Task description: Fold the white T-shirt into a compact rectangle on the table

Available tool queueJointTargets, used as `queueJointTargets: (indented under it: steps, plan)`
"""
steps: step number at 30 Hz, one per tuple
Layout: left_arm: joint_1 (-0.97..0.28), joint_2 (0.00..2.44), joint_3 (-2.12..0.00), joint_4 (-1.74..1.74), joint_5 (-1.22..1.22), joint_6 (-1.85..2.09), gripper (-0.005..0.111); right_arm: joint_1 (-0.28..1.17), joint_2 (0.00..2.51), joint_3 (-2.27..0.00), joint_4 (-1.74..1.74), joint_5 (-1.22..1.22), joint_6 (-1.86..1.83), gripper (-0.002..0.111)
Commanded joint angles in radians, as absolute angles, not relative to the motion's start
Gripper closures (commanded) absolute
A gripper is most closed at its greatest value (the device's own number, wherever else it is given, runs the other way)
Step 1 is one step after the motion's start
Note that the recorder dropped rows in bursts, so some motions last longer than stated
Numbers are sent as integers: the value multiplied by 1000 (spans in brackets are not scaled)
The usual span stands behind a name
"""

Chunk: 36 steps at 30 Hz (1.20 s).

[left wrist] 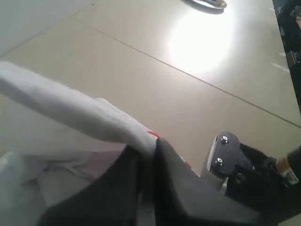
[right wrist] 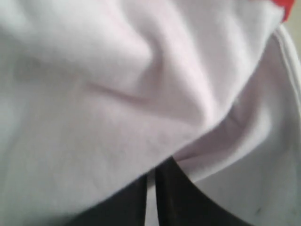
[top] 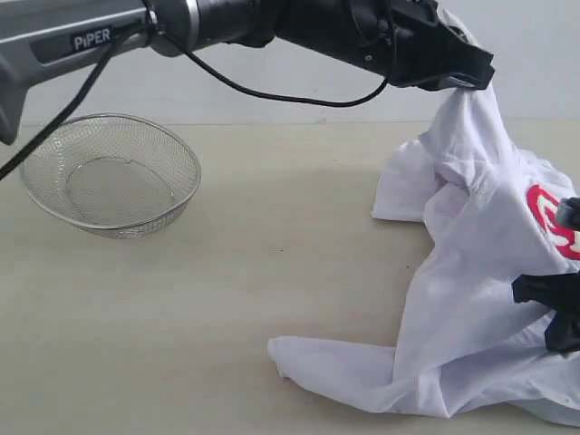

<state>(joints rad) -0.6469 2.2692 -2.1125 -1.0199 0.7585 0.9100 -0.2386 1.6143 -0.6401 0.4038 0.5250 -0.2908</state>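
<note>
The white T-shirt (top: pixel 471 272) lies crumpled on the right side of the table (top: pixel 272 272), with red lettering (top: pixel 548 217) showing near the right edge. My left gripper (top: pixel 462 83) reaches across from the left and is shut on a top fold of the shirt, lifting it into a peak. The left wrist view shows that gripper (left wrist: pixel 148 153) pinching a white roll of cloth (left wrist: pixel 70 108). My right gripper (top: pixel 548 304) sits low at the right edge, half buried in fabric. In the right wrist view it (right wrist: pixel 151 181) is shut, with shirt cloth (right wrist: pixel 117 94) draped over and between its fingers.
A round silver wire-mesh basket (top: pixel 109 172) stands at the back left of the table. A black cable hangs from the left arm above the basket. One shirt corner (top: pixel 290 353) trails toward the front middle.
</note>
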Motion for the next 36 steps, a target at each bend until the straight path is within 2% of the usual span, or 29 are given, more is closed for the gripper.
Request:
queueJointTargets:
  steps: [1, 5, 10, 16, 20, 23, 27, 30, 36]
  plan:
    - [-649, 2220, -2118, -889, 814, 839, 102, -236, 1607, -636, 408, 520, -301, 106]
    - [-647, 2208, -2116, -702, 915, 704, 102, -236, 1607, -636, 408, 524, -301, 106]
    - [-643, 2198, -2116, -649, 1036, 666, 102, -236, 1607, -636, 409, 527, -306, 106]
    - [-612, 2092, -2017, -534, 1049, 616, 102, -236, 1607, -636, 409, 535, -313, 106]
    - [-531, 1980, -1820, -393, 885, 526, 102, -236, 1607, -636, 420, 538, -316, 106]
    - [-402, 2002, -1752, -377, 749, 500, 102, -236, 1607, -636, 454, 545, -349, 106]
    - [-259, 2091, -1752, -377, 604, 511, 102, -236, 1607, -636, 493, 547, -394, 106]
    - [-169, 2184, -1764, -397, 589, 496, 102, -236, 1607, -636, 497, 554, -394, 106]
    - [-176, 2312, -1940, -715, 545, 829, 102, -236, 1607, -636, 502, 562, -394, 106]
